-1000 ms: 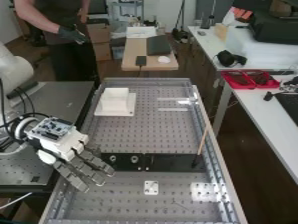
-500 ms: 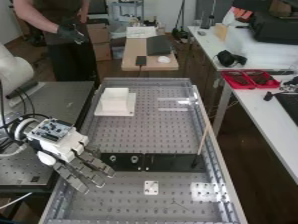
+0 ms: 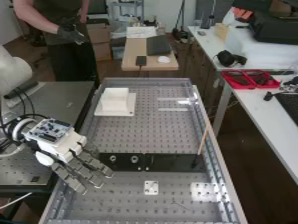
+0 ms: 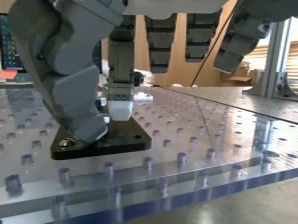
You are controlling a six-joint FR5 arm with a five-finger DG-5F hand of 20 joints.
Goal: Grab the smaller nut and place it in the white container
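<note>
At left, your hand (image 3: 61,145) is partly open and empty; the smaller nut (image 4: 66,143) sits on the black bar (image 4: 125,142), near the thumb. You're lining up the grasp: pinch it, then lift toward the back to the white container (image 3: 115,103).

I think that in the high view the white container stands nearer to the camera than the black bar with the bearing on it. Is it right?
Not quite. The high view shows the white container farther from the camera than the black bar; the bearing is indeed on this bar.
</note>
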